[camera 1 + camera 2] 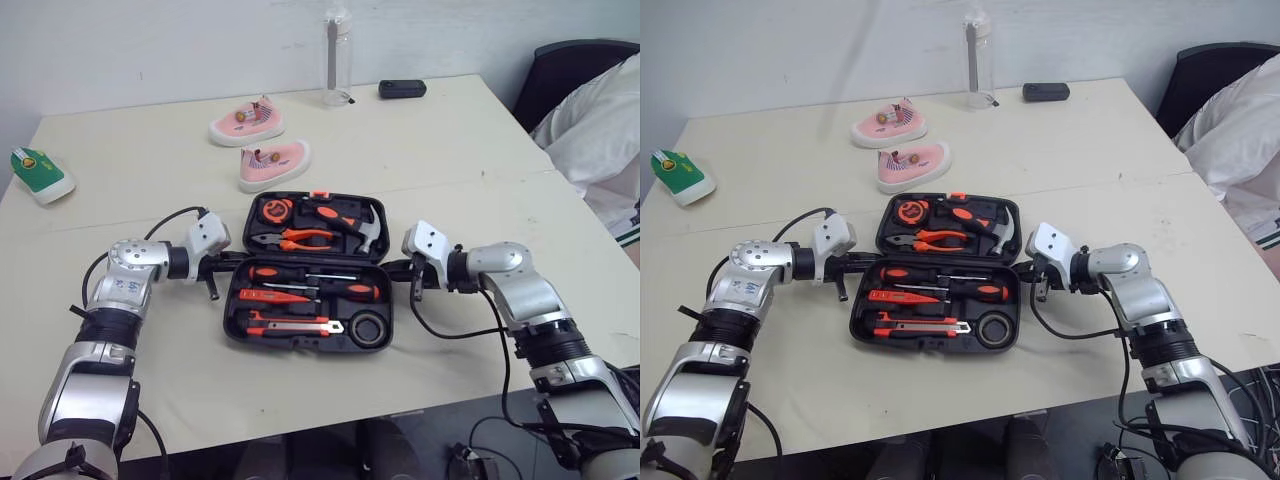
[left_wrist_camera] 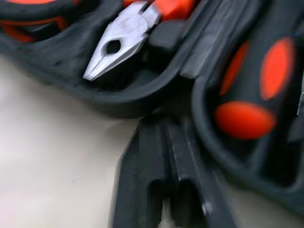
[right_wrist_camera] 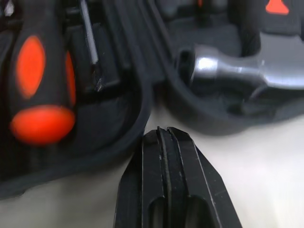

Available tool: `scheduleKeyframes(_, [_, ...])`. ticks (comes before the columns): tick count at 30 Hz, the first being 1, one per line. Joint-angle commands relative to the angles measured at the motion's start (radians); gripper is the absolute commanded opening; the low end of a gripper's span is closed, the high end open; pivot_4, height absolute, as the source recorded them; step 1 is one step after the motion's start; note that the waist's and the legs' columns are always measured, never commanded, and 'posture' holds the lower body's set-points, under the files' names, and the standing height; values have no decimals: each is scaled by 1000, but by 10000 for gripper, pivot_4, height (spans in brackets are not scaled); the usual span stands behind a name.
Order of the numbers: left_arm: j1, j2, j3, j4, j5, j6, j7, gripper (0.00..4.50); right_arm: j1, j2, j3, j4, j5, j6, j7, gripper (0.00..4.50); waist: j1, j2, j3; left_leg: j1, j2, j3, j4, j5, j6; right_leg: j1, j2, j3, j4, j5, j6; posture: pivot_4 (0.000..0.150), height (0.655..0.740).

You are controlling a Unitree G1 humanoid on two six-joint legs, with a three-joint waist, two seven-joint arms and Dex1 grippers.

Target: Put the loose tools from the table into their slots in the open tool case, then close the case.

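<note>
Left eye view: my left gripper (image 1: 224, 269) at nine o'clock, right gripper (image 1: 406, 273) at three, both pinched shut, flank the tool case (image 1: 300, 343) to shift it

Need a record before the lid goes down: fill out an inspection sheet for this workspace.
Surface: pale table.
Job's things: tool case open at centre, holding tape measure, pliers, hammer, screwdrivers, knife, tape roll; loose tools: nothing seen.
Clutter: two pink shoes, bottle, black box far side; green-white shoe at left edge.
Grippers: left gripper shut by the hinge's left end; right gripper shut by its right end.
Cables: left cable loops by the wrist; right cable sags onto the table.
Surroundings: wall, dark chair, person's white sleeve at right.
</note>
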Motion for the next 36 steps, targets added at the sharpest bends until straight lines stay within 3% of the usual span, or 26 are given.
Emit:
scheduleKeyframes(1, [49,-8,-30,-149,-48,88,-78,854,-18,32,13,-27,17,-29,27,0,-5,0,0,0,0,-1,0,0,0,0,0,0,0,0,0,1500,7269])
scheduleKeyframes(12, [302,53,20,-546,-122,307,-63,854,66,-14,3,-120,44,-21,151,0,-11,0,0,1,1,-1,-1,-1,1,0,-7,-7,0,0,0,1500,7269])
scheduleKeyframes(27, [364,91,71,-557,-111,298,22,854,102,-83,-24,-129,-12,-44,100,0,-7,0,0,3,1,-1,-1,-1,1,3,-8,-8,0,0,0,1500,7269])
scheduleKeyframes(33, [393,180,171,-604,-150,326,43,854,151,-183,-88,-203,10,-10,80,0,-8,0,0,3,1,-1,-1,-1,1,3,-8,-8,-1,0,0,1500,7269])
scheduleKeyframes(36, [445,202,278,-719,-236,480,92,854,203,-237,-155,-266,48,51,59,0,-8,0,0,3,1,-1,-1,-1,2,3,-9,-8,-1,0,0,1500,7269])
